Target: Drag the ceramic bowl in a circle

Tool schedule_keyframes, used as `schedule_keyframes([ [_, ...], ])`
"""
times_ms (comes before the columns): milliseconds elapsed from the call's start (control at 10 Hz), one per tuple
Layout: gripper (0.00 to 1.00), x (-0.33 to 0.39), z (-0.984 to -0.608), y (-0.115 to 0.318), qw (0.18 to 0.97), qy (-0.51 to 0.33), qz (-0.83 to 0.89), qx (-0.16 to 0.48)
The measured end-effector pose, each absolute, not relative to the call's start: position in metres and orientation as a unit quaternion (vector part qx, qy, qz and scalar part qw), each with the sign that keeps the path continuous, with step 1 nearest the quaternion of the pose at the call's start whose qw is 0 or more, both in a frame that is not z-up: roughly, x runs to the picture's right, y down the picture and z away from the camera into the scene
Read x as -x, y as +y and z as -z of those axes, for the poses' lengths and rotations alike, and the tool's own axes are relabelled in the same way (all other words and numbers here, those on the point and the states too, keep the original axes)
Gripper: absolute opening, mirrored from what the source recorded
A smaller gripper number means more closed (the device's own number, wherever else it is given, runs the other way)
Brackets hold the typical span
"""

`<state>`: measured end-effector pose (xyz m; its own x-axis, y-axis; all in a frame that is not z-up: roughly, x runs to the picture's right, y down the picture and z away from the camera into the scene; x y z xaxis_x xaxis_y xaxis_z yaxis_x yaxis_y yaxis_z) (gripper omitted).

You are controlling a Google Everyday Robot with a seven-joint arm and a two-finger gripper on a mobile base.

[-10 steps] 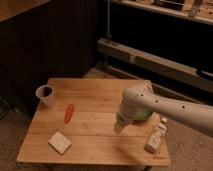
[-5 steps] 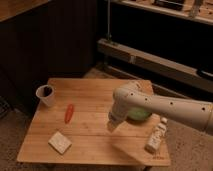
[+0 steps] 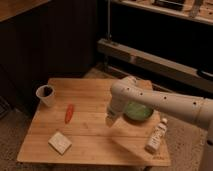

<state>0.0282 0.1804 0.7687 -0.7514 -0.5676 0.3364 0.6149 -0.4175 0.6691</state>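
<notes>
The ceramic bowl (image 3: 137, 111) is green and sits on the right half of the wooden table (image 3: 90, 132), partly hidden behind my arm. My white arm reaches in from the right. My gripper (image 3: 110, 118) hangs from its bent end, just left of the bowl's rim and close above the table top. I cannot tell whether it touches the bowl.
A white cup (image 3: 45, 95) stands at the table's far left. A red chilli-like object (image 3: 68, 113) lies left of centre. A pale sponge (image 3: 60, 142) lies near the front left. A white bottle (image 3: 155, 136) stands front right, close to the bowl. Dark shelving stands behind the table.
My arm has swung leftward over the table. The gripper has gone a little further left of the bowl.
</notes>
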Motion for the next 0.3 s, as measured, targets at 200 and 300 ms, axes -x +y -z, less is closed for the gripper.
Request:
schedule_keyframes([
  [200,0.47,-0.043,-0.766,0.179,0.387,-0.415,0.824,0.004],
  [300,0.55,-0.047,-0.765,0.177,0.397,-0.412,0.820,-0.002],
])
